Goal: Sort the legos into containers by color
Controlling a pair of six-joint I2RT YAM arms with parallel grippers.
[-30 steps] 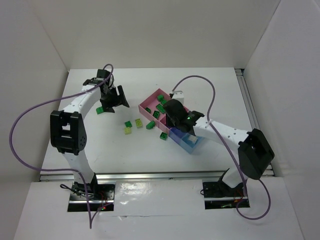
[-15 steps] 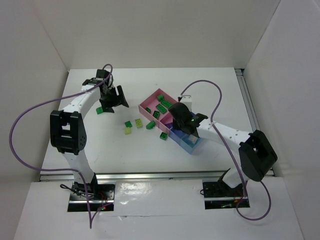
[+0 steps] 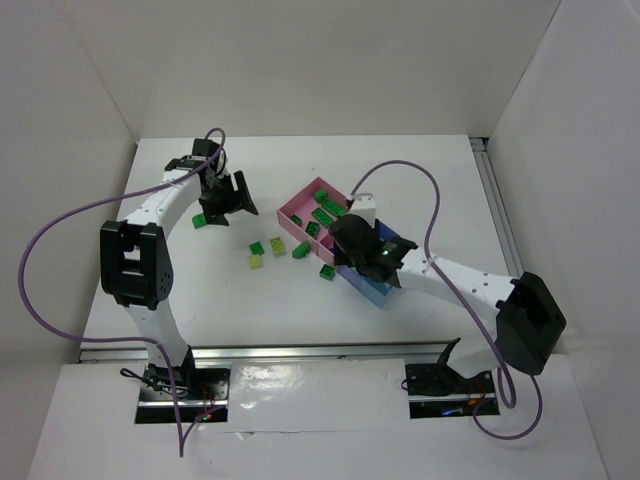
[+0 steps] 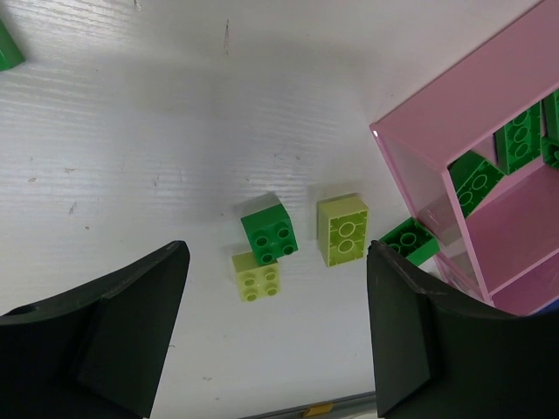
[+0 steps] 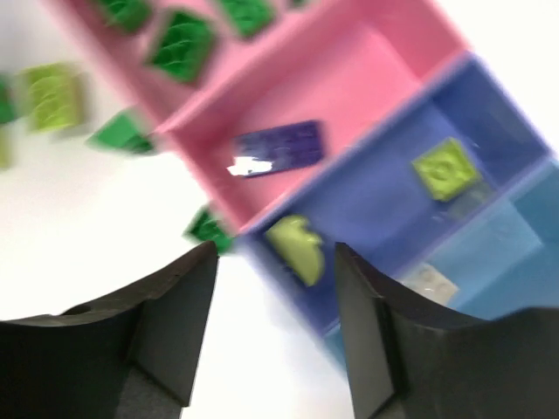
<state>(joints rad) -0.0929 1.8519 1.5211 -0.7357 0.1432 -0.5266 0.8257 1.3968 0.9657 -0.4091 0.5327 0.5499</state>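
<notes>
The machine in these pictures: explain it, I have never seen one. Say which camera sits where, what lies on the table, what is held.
It is two robot arms at a white table, each ending in a two-finger gripper. One picture looks down from above; the other two come from cameras on the wrists, so the dark shapes at their bottom are fingers. The left gripper and right gripper are both open, holding nothing. Loose green and yellow-green bricks lie beside a row of bins; a purple brick lies in a pink one.
</notes>
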